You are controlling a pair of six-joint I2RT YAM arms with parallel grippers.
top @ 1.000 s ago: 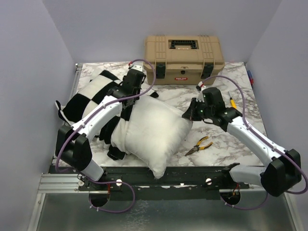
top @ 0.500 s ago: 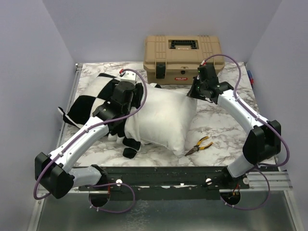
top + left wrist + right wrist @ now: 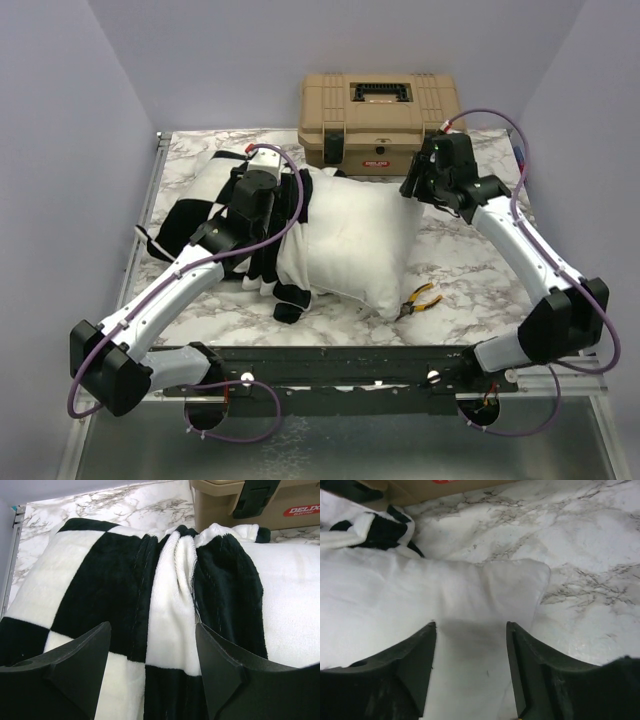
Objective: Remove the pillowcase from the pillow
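The white pillow point(image 3: 350, 240) lies mid-table, most of it bare. The black-and-white checkered pillowcase point(image 3: 190, 215) is bunched round its left end and trails off to the left. My left gripper point(image 3: 268, 172) hovers over that bunched edge; in the left wrist view it point(image 3: 152, 626) is open just above the pillowcase folds point(image 3: 100, 580), holding nothing, with bare pillow point(image 3: 290, 605) to its right. My right gripper point(image 3: 415, 185) is at the pillow's far right corner. In the right wrist view it point(image 3: 471, 625) is open over the pillow corner point(image 3: 395, 590), holding nothing.
A tan toolbox point(image 3: 380, 105) stands at the back, close behind the pillow and both grippers. Yellow-handled pliers point(image 3: 420, 298) lie by the pillow's front right corner. The marble tabletop point(image 3: 470, 260) shows to the right, with purple walls on both sides.
The right arm pulled the pillow back and to the right, then opened and let go of its corner. The left gripper opened; about as much bare pillow shows as before.
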